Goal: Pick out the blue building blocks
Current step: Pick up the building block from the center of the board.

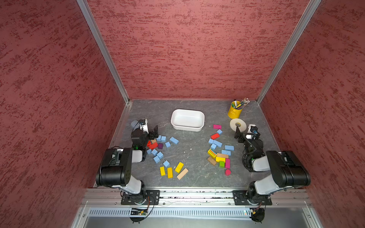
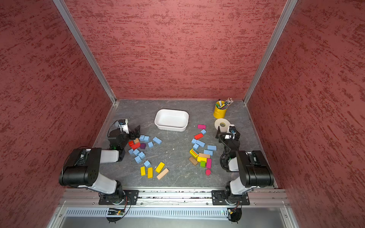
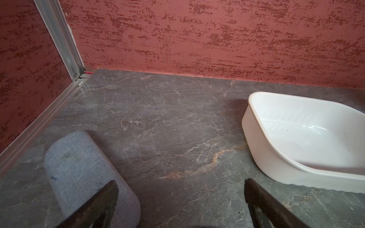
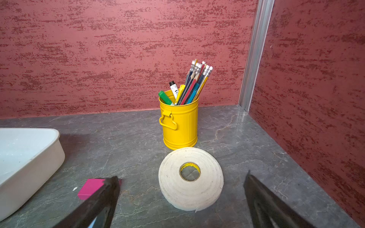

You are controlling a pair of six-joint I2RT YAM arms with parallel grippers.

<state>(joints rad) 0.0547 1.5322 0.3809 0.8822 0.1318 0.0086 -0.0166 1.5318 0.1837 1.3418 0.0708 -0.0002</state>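
Left claw (image 3: 180, 189) and right claw (image 4: 182, 177) both gape wide, holding nothing. Blue blocks (image 1: 174, 140) lie in two clusters on the table (image 1: 193, 142); white tub (image 1: 187, 128) is empty, so sorting seems unstarted.

Bare tabletop (image 1: 189, 150) between block clusters

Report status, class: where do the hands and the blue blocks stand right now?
Left hand and right hand open, empty. Blue building blocks on table in two clusters; white tub empty. Red block and purple block crowd cluster by left hand.
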